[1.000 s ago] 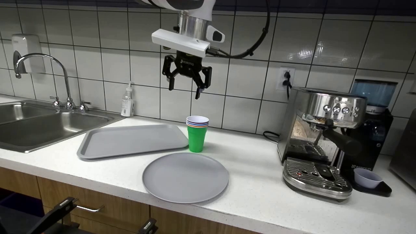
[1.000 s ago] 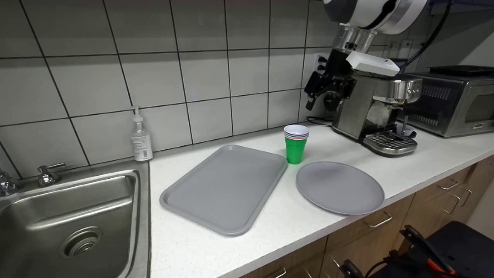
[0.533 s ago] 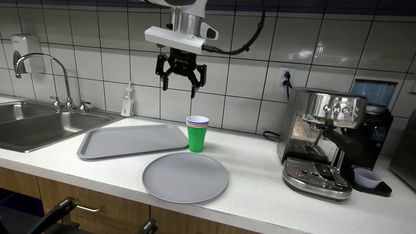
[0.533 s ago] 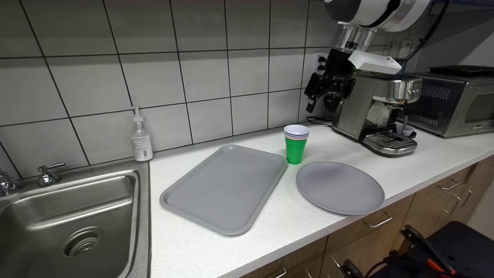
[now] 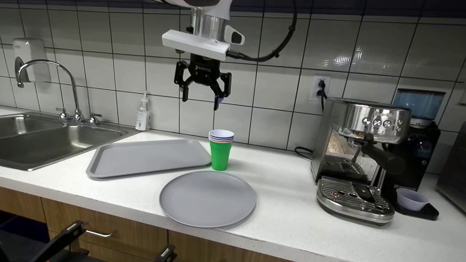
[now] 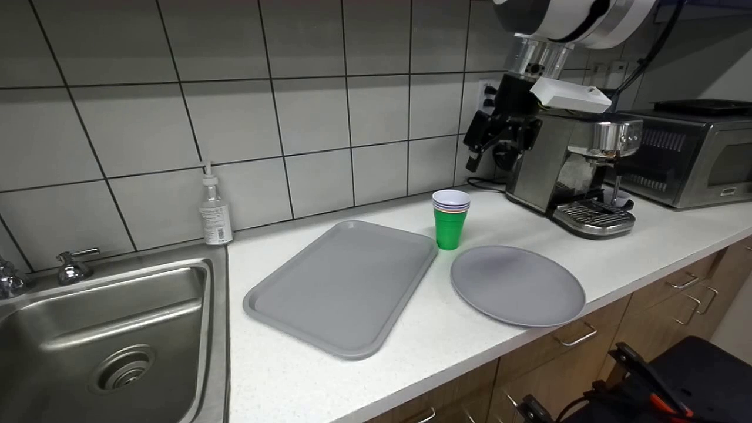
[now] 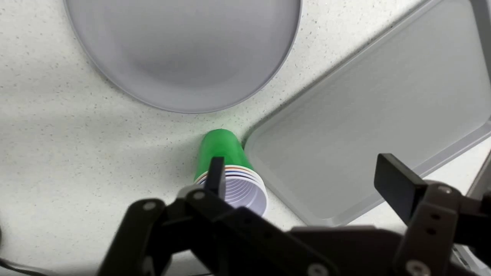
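Claw [image 5: 200, 104] wide, empty, above cup stack [image 5: 220, 154]. Should be light, squeezable; I'd pinch gently below rims [image 5: 221, 139]. Count hard to tell.

white lettering [image 5: 204, 69] ROBOTIQ: black two-fingered gripper [image 5: 200, 104] | clear plastic pump bottle [image 6: 210, 198]: white label [image 6: 216, 224], print too small | tall black coffee grinder [image 5: 422, 153]: lettering blurred | boxy silver microwave [image 6: 684, 161]: badge [image 6: 727, 191] illegible
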